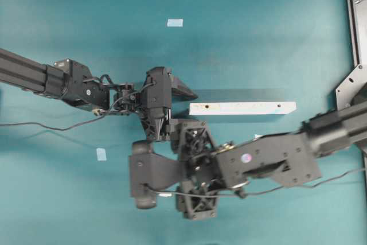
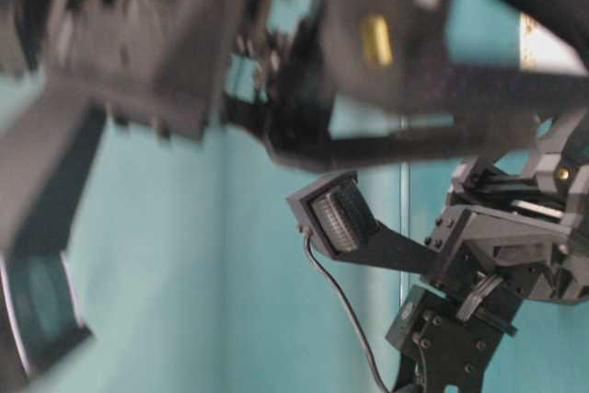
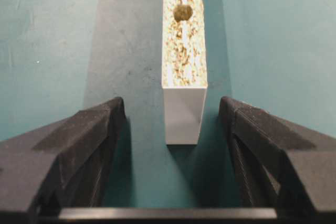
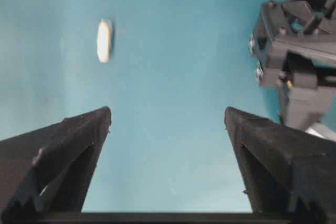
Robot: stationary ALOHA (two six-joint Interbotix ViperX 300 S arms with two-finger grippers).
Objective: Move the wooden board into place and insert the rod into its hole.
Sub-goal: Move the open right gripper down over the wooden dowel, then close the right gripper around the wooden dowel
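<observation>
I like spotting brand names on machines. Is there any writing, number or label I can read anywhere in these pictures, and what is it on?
None readable: no view shows legible words, numbers or signs.
Wooden board: holes and speckled edge only, no print.
Pale-blue tape squares: blank.
Robot arms: plain black, no visible brand; the table-level view is too blurred.

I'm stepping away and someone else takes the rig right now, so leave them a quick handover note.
Left end effector: open, straddling the near end of the wooden board without touching it.
Right end effector: open, holding nothing, over bare table.
The board lies flat on the table. The rod lies loose on the mat, ahead of the right end effector.
Done: nothing gripped yet.
Left: grip and place the board, pick up the rod, insert it into the board's hole.
</observation>
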